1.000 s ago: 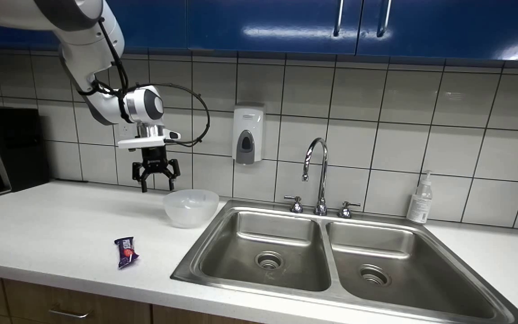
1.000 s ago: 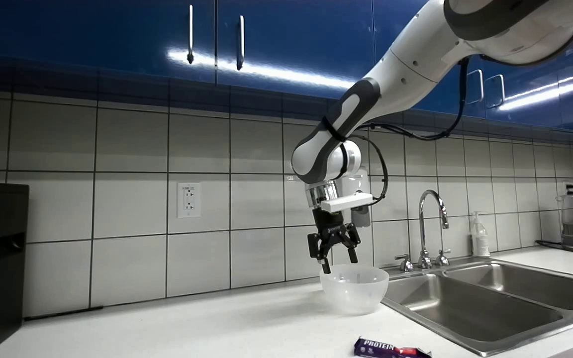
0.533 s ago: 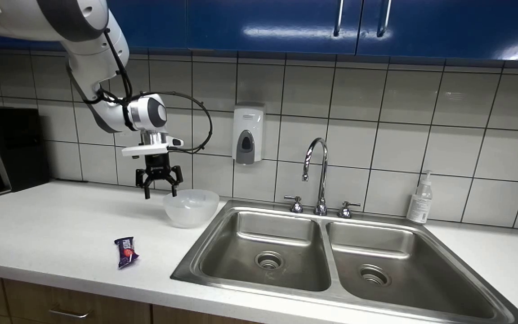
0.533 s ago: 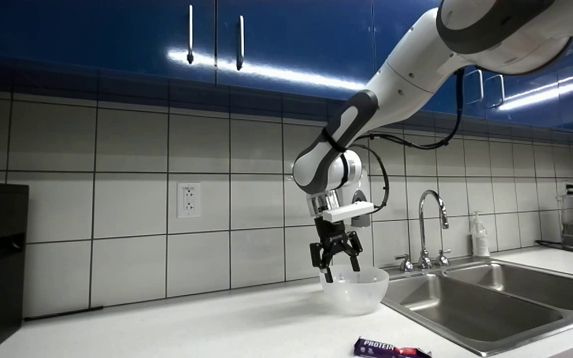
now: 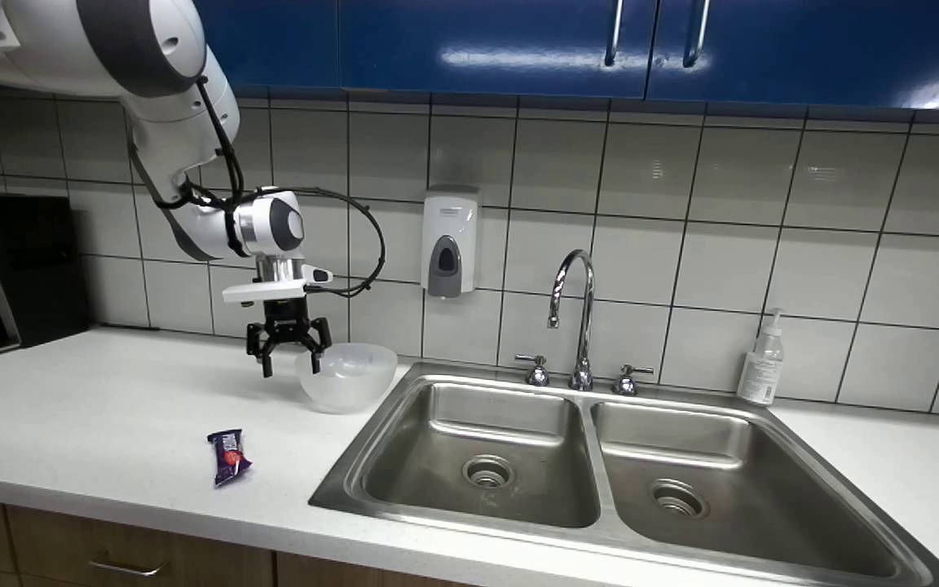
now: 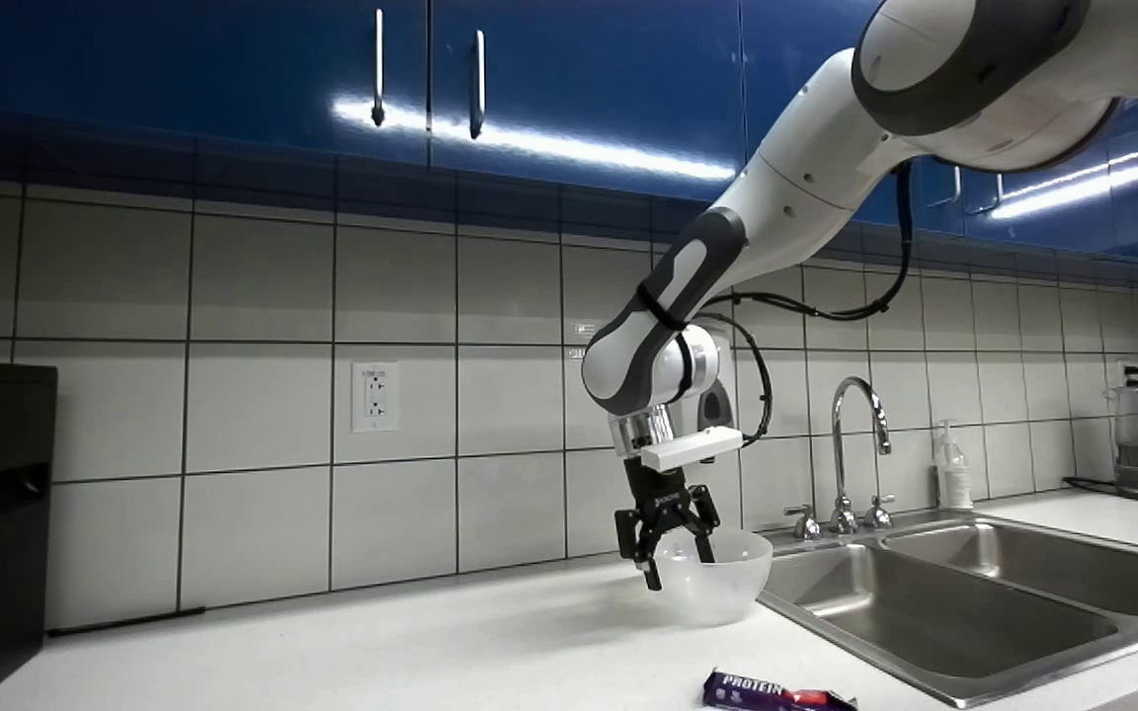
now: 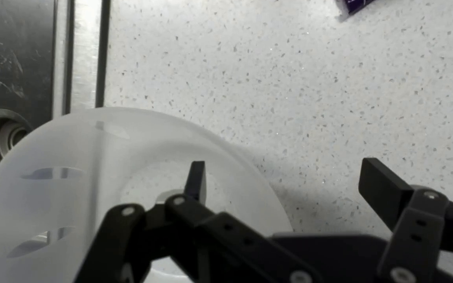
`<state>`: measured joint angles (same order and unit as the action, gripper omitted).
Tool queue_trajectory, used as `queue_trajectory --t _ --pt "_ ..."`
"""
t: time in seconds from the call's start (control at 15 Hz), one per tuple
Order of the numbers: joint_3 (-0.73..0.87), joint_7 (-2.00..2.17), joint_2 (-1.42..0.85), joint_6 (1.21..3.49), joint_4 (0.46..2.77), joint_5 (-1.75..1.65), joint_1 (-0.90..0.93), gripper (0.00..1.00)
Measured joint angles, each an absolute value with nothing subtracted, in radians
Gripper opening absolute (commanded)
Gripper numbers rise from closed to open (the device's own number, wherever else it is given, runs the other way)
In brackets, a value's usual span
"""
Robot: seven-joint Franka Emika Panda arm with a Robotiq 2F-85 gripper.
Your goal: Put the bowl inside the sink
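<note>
The translucent whitish bowl (image 5: 355,381) stands upright on the counter beside the sink; it also shows in an exterior view (image 6: 732,585) and in the wrist view (image 7: 61,200). My gripper (image 5: 291,372) is open and points down at the bowl's side away from the sink. In an exterior view the gripper (image 6: 679,571) has one finger inside the bowl's rim and one outside it. In the wrist view the bowl's wall runs between the fingers of the gripper (image 7: 283,177), apart from both. The steel double-basin sink (image 5: 604,489) shows its edge in the wrist view (image 7: 85,59).
A purple wrapped bar (image 5: 229,456) lies on the counter in front of the bowl. A chrome faucet (image 5: 587,318) stands behind the sink. A wall soap dispenser (image 5: 448,243), a pump bottle (image 5: 762,363) and a coffee maker (image 5: 33,269) are along the back.
My gripper has come down and a little toward the bowl, from above the rim to around its near wall. It has stayed open. The bowl has not moved.
</note>
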<state>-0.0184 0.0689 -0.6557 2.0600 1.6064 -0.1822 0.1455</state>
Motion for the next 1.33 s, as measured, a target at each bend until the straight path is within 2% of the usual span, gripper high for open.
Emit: queue_trajectory --t 1.33 --pt "-0.018 0.069 -0.693 2.105 1.607 -0.182 0.148 1.00"
